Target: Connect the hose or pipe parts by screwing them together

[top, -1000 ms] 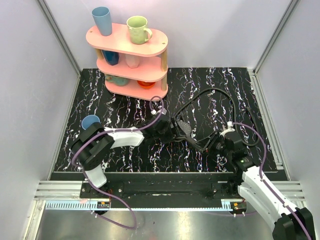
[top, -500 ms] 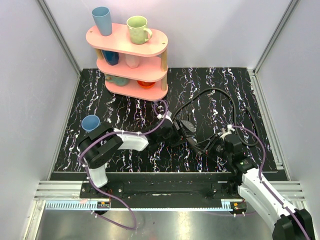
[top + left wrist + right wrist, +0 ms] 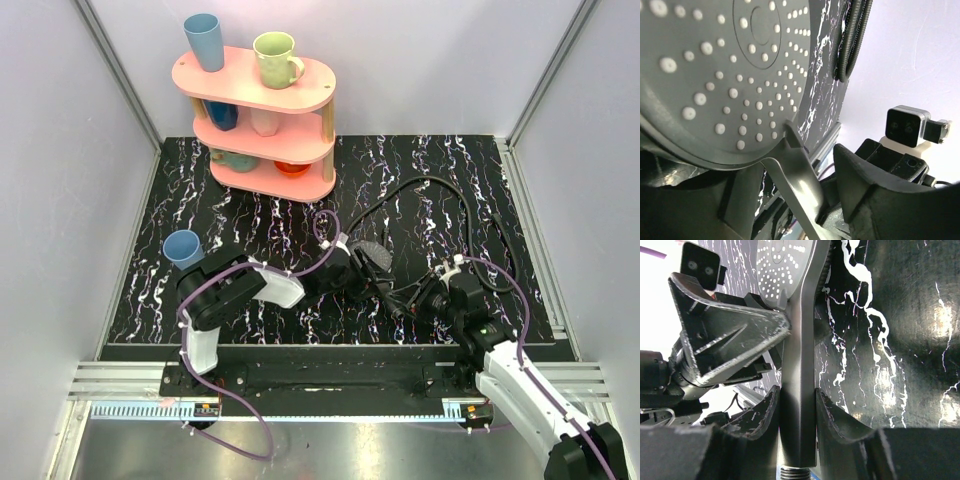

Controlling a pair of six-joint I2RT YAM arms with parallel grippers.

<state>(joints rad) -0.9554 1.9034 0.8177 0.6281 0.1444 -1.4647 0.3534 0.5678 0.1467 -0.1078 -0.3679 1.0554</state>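
Shifted rightward since a second ago, the left fingers (image 3: pixel 875 187) are spread about the neck of the shower head (image 3: pixel 372 256), seemingly not clamped. Its handle is pinched between the right fingers (image 3: pixel 760 416), mid-bench (image 3: pixel 250 215).

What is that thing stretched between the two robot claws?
A shower head. The right wrist view shows the right gripper clamped on its dark handle, while the left gripper has its jaws straddling the neck by the round perforated face.
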